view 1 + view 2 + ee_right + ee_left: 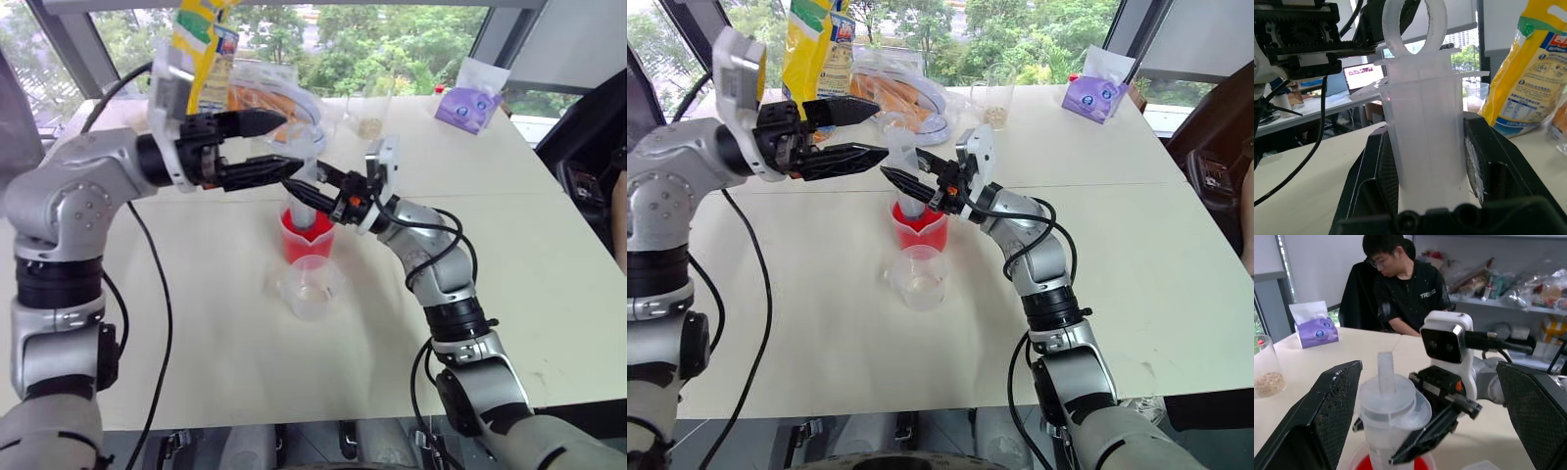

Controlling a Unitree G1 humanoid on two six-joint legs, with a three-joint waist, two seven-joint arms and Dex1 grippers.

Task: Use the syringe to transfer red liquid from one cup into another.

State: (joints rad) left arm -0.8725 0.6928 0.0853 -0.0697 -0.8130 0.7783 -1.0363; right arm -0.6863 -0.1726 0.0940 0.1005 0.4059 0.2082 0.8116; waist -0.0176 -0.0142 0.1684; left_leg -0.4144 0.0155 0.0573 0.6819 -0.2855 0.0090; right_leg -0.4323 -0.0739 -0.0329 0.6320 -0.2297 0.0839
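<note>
Right hand point(921, 186) clamped on the syringe point(909, 176) barrel, holding it upright with its lower end down in the red cup point(919, 231). Left hand point(847, 132) level beside the plunger top, fingers wide apart, gripping nothing. Bench point(1136, 284), pale, carries both cups: red cup behind, the short clear cup point(916, 278) just in front of it, apparently empty. Red liquid point(309, 233) sits in the tall cup; none visible in the barrel. A person sits at the right side.

Risks, as judged: left fingers catching the plunger ring off-centre could tilt the barrel and tip the light cup; a hard pull could lift the syringe tip clear and draw air.
</note>
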